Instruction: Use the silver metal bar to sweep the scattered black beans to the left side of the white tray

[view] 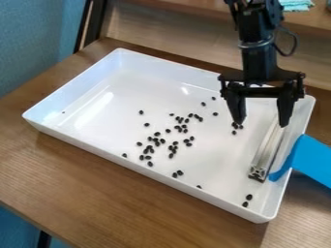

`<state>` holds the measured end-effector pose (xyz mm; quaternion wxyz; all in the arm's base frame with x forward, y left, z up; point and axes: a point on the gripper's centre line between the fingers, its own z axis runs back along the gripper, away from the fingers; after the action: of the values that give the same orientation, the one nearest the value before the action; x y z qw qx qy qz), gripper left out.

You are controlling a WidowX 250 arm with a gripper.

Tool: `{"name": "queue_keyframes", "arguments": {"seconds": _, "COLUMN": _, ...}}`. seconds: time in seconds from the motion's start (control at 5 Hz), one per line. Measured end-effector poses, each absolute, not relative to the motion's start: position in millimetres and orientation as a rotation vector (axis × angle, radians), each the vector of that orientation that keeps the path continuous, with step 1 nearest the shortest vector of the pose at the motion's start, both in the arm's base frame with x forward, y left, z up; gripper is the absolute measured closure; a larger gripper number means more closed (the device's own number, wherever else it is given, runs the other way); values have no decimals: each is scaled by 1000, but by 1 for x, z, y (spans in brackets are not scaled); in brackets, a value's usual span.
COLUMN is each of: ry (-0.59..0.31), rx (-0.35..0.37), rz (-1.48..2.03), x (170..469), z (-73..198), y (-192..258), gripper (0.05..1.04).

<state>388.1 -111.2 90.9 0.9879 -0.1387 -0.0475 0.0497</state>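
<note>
Gripper (261,124) over white tray (97,121), fingers apart, near metal bar (267,150), black beans (150,163) scattered, blue piece (312,158) across rim

"Where's the free room?"
"The left of the tray (103,94), inside raised walls (139,169)."
"Obstacles?"
"Beans (150,163) scattered mid-tray, the metal bar (266,151) near the right wall, a blue flap (312,161) crossing that wall."

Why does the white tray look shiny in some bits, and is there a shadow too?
In the camera view, light seems to bounce off the smooth white tray, making pale streaks towards its left side and a small bright spot towards its far wall; also in the camera view, a darker band, probably the tray's shadow, lies on the wooden table along the tray's near side.
</note>
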Motion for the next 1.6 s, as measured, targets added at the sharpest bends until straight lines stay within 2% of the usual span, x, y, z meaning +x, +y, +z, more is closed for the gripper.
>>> {"name": "queue_keyframes", "arguments": {"seconds": 0.2, "ry": -46, "rx": -267, "rz": 106, "x": 384, "z": 73, "y": -110, "gripper": 85}}
{"name": "queue_keyframes", "arguments": {"seconds": 0.4, "ry": -56, "rx": -264, "rz": 106, "x": 383, "z": 67, "y": -110, "gripper": 85}}
{"name": "queue_keyframes", "arguments": {"seconds": 0.8, "ry": -57, "rx": -280, "rz": 113, "x": 385, "z": 70, "y": -112, "gripper": 85}}
{"name": "queue_keyframes", "arguments": {"seconds": 1.0, "ry": -92, "rx": -299, "rz": 116, "x": 390, "z": 72, "y": -115, "gripper": 85}}
{"name": "queue_keyframes", "arguments": {"seconds": 1.6, "ry": -115, "rx": -282, "rz": 110, "x": 394, "z": 64, "y": -120, "gripper": 85}}
